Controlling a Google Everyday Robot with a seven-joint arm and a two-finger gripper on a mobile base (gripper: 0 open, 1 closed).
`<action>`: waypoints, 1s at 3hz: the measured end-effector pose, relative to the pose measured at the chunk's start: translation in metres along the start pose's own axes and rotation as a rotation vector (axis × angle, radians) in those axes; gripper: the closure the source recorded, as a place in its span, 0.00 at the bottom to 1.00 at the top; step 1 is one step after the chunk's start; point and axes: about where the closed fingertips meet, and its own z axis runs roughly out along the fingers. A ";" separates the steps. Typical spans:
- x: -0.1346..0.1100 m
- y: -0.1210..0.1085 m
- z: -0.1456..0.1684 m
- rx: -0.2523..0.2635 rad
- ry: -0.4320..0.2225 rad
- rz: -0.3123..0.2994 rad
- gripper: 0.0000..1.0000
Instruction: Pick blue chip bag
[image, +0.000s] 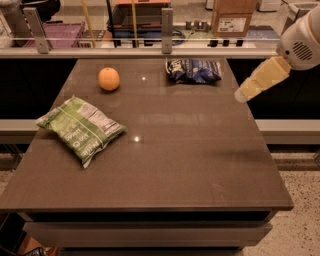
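The blue chip bag, a small crinkled dark-blue foil bag with white and black markings, lies flat at the far edge of the brown table, right of centre. My gripper comes in from the upper right, its pale yellow end over the table's right edge. It is to the right of the blue bag and above table level, not touching it.
A larger light-green chip bag lies on the left of the table. An orange sits at the far left. A glass rail with metal posts runs behind the table. A cardboard box stands beyond it.
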 end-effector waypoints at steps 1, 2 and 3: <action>0.006 -0.010 0.015 0.005 0.014 0.149 0.00; 0.009 -0.022 0.025 0.029 -0.028 0.251 0.00; 0.007 -0.035 0.031 0.075 -0.096 0.292 0.00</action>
